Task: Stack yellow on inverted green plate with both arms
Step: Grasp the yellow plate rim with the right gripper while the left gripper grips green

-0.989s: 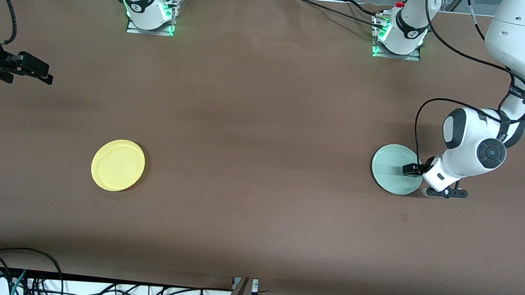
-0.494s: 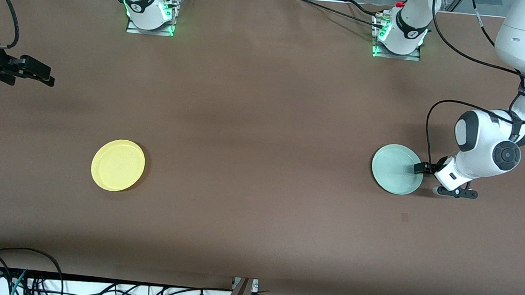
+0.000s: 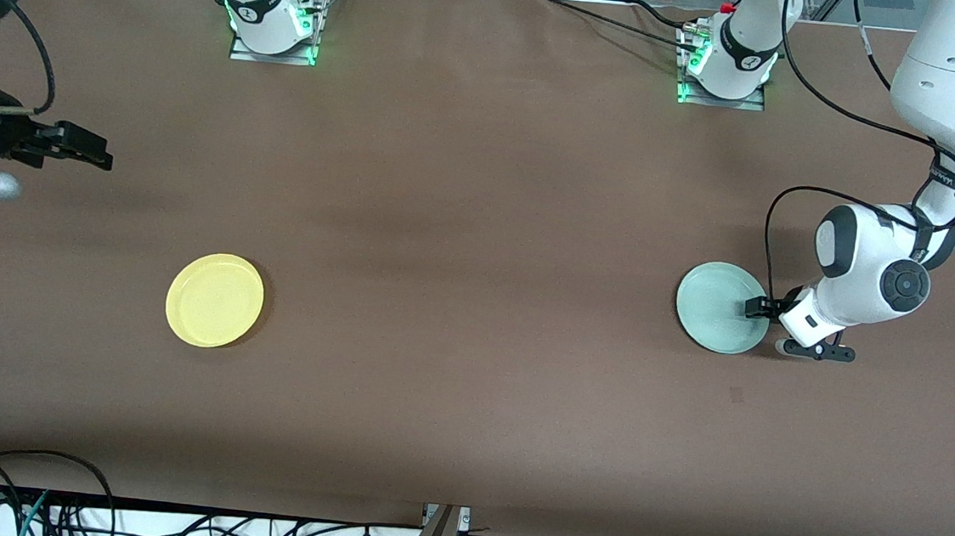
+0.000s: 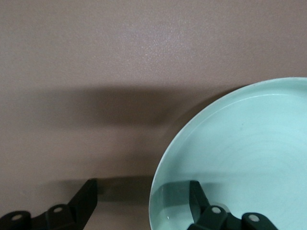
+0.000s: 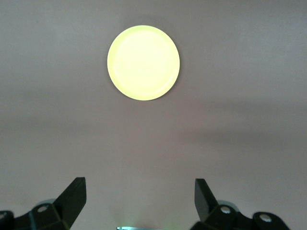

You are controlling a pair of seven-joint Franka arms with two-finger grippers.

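- left claw (image 3: 754, 307) is sitting low at the green plate (image 3: 717, 307), fingers apart and straddling its rim at the edge toward the left arm's end of the bench (image 3: 481, 217); one finger (image 4: 196, 194) is lying over the plate's inside, the other outside on the bench.
- right claw (image 3: 90, 156) is hanging with fingers spread, well apart from the green plate, toward the right arm's end.
- yellow (image 3: 214, 299) is lying flat, also well apart from the green plate, toward that same end.
- both plates are looking light, stiff and smooth, probably slippery; the thin raised rim is seeming the only grip.
- bare bench is surrounding the green plate, leaving room for flipping it.
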